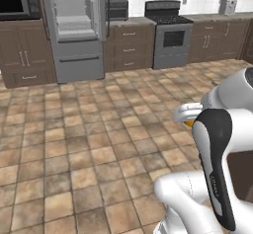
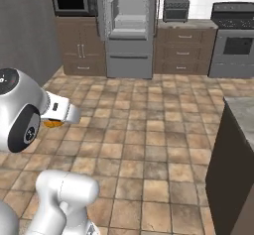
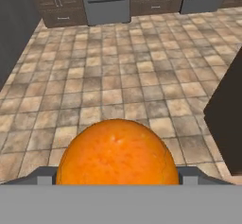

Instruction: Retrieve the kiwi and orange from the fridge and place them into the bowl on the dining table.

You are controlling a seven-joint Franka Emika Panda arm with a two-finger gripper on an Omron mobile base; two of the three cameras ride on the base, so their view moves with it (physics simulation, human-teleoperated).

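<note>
The orange (image 3: 118, 152) sits large between my two fingertips in the hand view, held in the air over the tiled floor. My gripper (image 3: 117, 176) is shut on it. From the base, a sliver of the orange (image 1: 189, 123) (image 2: 52, 124) peeks out under the white hand (image 1: 188, 113) (image 2: 62, 111). The fridge (image 1: 74, 25) (image 2: 128, 26) stands at the far wall with its upper doors open, pale shelves showing. A corner of the dining table (image 2: 242, 114) (image 3: 227, 119) is at the right. The kiwi and the bowl are out of view.
Brown tiled floor (image 1: 99, 129) stretches between me and the fridge. A black microwave (image 2: 72, 0) is built in left of the fridge; a toaster oven (image 2: 175, 9) and a stove (image 2: 237, 40) stand to its right. A dark wall (image 2: 25, 30) runs along the left.
</note>
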